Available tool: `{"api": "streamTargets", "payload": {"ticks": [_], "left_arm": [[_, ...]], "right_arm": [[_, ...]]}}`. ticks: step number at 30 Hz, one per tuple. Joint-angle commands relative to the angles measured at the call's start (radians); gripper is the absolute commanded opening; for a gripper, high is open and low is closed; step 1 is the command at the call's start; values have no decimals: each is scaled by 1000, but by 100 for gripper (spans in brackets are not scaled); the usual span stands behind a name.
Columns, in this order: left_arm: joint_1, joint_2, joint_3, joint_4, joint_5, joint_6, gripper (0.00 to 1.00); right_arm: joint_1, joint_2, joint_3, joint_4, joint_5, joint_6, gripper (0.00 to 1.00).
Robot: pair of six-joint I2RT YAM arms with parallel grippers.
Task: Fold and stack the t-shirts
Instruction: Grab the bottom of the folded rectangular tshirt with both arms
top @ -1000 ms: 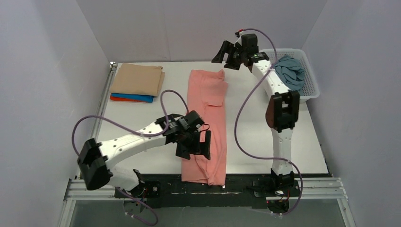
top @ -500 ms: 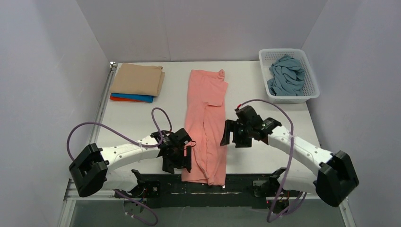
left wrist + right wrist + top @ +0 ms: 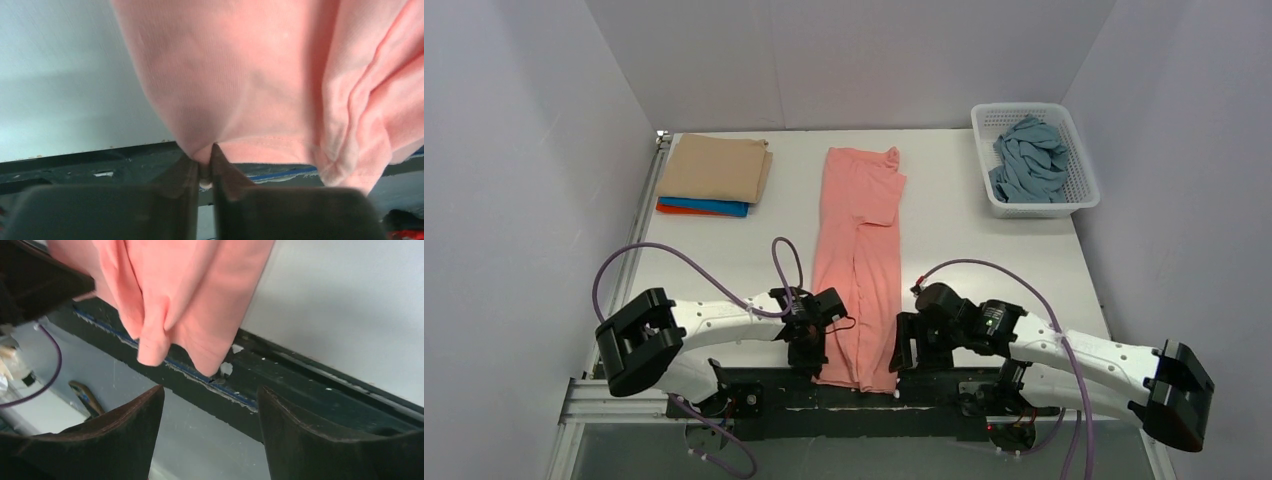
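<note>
While the tan shirt (image 3: pixel 716 168) tops its stack at far left, I'm working the pink shirt (image 3: pixel 861 260) in the middle of the table (image 3: pixel 984 260). My left gripper (image 3: pixel 205 161) is pinched onto its near left hem corner. The shirt lies as a long strip, its long axis running near to far, collar away from me, hem overhanging the near edge. My right gripper (image 3: pixel 210 390) stands open just short of the right corner. I judge it must close there next, then both carry the hem toward the collar.
</note>
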Motion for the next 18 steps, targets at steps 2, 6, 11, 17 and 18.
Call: {"api": "streamTargets", "payload": {"ticks": [2,6,11,17,18], "left_arm": [[-13,-118,-24,-253,-71,-6,0],[-14,-147,-35,-255,-30,-2,0],[-14,-129,-28,-235,2,-6,0],[-16,-155,-41,-194,12,-34,0],[-17,-159,-48,-182,17,-41,0]], "right_arm": [[75,109,-11,177,-105,74,72],[123,233,27,191,-94,90,70],[142,327,35,235,-107,108,66],[155,397,34,327,-156,134,55],[158,413,31,345,-175,142,48]]}}
